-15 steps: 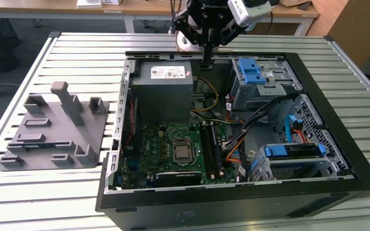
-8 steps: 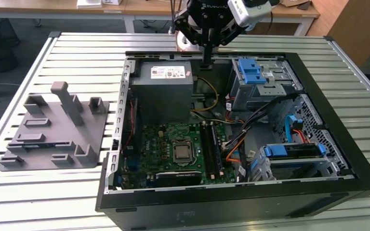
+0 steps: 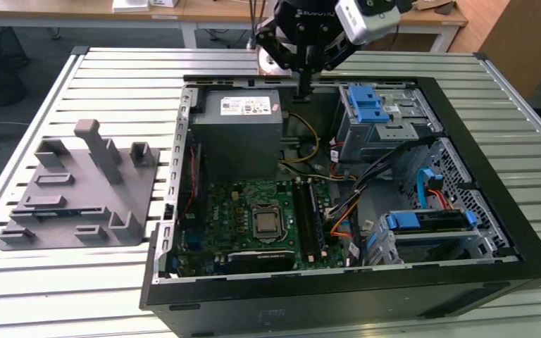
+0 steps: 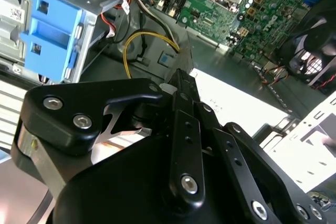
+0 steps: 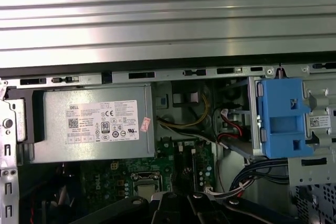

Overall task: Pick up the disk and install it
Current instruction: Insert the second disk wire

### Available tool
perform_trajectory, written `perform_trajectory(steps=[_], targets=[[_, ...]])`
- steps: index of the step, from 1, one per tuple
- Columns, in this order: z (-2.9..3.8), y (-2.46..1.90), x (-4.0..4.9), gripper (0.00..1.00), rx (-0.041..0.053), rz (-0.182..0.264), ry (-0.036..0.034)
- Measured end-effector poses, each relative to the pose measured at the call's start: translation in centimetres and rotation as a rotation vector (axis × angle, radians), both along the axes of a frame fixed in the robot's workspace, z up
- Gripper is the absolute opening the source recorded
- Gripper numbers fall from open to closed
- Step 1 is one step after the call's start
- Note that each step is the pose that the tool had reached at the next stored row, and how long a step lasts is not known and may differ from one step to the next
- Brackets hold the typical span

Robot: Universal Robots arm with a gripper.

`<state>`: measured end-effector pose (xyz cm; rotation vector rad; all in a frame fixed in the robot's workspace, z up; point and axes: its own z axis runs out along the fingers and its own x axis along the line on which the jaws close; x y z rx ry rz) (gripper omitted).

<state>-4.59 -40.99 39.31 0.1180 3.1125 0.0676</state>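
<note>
The gripper (image 3: 304, 88) is seen in the exterior view over the far end of the open PC case (image 3: 346, 296), approx. above the gap between the power supply (image 3: 242, 130) and the grey drive cage w/ blue latch (image 3: 369, 105). The fingers are judged to be together w/ nothing clamped. The second wrist view is mostly blocked by the linkage, so this is not certain.

The disk (image 3: 427, 221) is seen at the near end of the case, on the exterior view's right. Its blue carrier bracket is lying in a lower bay, well apart from the gripper. Whether it is fully seated cannot be told.

For the step to be done well:
- The fingers should be kept clear of the yellow wire (image 4: 131, 43) and the cable bundle beside the cage.
- The disk should be gripped by the bracket's rails, not the label face.
- The disk should be kept level and square to the bay so nothing jams.
- The motherboard (image 3: 261, 218) should be avoided.
</note>
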Motion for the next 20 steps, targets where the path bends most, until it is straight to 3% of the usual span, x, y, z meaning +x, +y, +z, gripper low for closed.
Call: perform_trajectory(steps=[8, 10, 20], targets=[[-0.05, -2.35, 0.04, 0.11, 0.0001, 0.000, 0.0000], [-0.06, -2.55, 0.35, 0.11, 0.0001, 0.000, 0.0002], [-0.17, -2.78, 3.82, 0.11, -0.0001, 0.000, 0.0066]])
